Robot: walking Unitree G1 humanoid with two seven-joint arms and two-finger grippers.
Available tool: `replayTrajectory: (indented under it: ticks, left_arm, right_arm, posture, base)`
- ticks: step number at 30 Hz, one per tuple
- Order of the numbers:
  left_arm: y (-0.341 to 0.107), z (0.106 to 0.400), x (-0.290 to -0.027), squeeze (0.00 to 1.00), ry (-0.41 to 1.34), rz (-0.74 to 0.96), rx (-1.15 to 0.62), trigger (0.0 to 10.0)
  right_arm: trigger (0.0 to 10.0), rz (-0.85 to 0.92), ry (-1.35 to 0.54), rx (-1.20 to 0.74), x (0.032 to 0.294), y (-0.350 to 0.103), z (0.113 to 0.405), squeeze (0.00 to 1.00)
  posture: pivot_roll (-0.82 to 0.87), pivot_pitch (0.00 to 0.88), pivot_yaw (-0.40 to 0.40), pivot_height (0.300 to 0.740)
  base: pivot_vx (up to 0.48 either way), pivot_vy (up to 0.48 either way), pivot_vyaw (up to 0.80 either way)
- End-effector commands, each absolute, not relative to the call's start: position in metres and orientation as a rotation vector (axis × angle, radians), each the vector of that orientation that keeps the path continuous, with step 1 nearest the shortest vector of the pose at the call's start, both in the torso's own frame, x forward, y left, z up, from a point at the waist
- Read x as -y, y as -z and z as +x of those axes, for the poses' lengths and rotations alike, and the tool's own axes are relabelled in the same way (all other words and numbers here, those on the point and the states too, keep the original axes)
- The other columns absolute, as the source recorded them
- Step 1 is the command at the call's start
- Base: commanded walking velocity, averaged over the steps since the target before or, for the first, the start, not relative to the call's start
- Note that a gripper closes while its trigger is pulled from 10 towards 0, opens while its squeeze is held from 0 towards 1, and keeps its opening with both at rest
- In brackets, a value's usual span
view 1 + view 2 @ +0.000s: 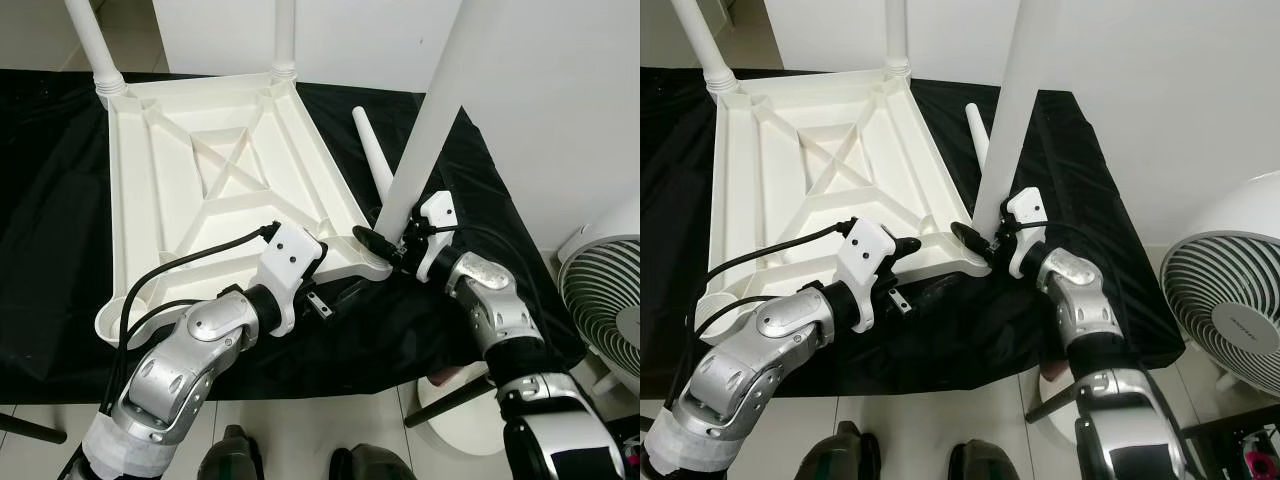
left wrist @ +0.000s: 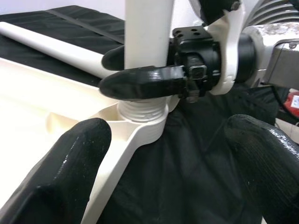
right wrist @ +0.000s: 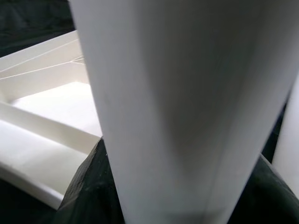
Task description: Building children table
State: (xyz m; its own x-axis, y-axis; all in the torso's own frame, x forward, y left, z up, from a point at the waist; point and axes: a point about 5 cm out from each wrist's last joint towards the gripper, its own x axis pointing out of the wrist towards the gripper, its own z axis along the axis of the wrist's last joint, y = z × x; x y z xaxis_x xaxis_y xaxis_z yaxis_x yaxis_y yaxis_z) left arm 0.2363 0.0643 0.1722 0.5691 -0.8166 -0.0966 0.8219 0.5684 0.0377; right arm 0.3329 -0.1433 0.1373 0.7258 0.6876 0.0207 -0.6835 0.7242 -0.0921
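The white plastic tabletop (image 1: 190, 180) lies upside down on a black cloth (image 1: 400, 330). Two white legs (image 1: 95, 40) (image 1: 284, 35) stand in its far corners. My right gripper (image 1: 378, 238) is shut on the base of a third white leg (image 1: 425, 130), which stands slightly tilted in the threaded socket (image 2: 142, 114) of the near right corner. My left gripper (image 2: 163, 172) is open just in front of that corner, with one finger on the tabletop side and the other over the cloth. A fourth leg (image 1: 372, 150) lies loose on the cloth behind the held one.
A white fan (image 1: 605, 300) stands on the floor at the right. A white round base (image 1: 460, 405) sits by the cloth's near right edge. A white wall (image 1: 560, 100) is behind. My left arm's black cable (image 1: 190, 258) crosses the tabletop's near rim.
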Motion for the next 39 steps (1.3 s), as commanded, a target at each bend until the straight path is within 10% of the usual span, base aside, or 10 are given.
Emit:
replayTrajectory:
  ticks: [1,26,27,39]
  left_arm:
    - [-0.173,0.235,-0.063,0.00,0.974,0.089,-0.064,10.0]
    - [-0.172,0.233,-0.062,0.00,0.986,0.071,-0.074,10.0]
    - [-0.172,0.234,-0.062,0.00,0.985,0.072,-0.073,10.0]
    - [-0.173,0.234,-0.062,0.00,0.982,0.073,-0.066,10.0]
  right_arm:
    - [10.0,-0.101,-0.693,0.069,0.140,-0.142,0.335,0.00]
    - [10.0,0.105,-0.214,0.020,0.086,-0.143,0.306,0.00]
    - [10.0,0.115,-0.218,0.026,0.086,-0.145,0.305,1.00]
    - [10.0,0.090,-0.436,0.061,0.094,-0.152,0.303,1.00]
  posture:
    - [0.00,0.056,-0.034,0.740]
    - [-0.01,0.072,-0.031,0.740]
    - [-0.01,0.069,-0.033,0.740]
    - [-0.01,0.055,-0.040,0.740]
  base:
    - [0.000,0.000,0.00]
    - [0.000,0.000,0.00]
    - [0.000,0.000,0.00]
    - [0.000,0.000,0.00]
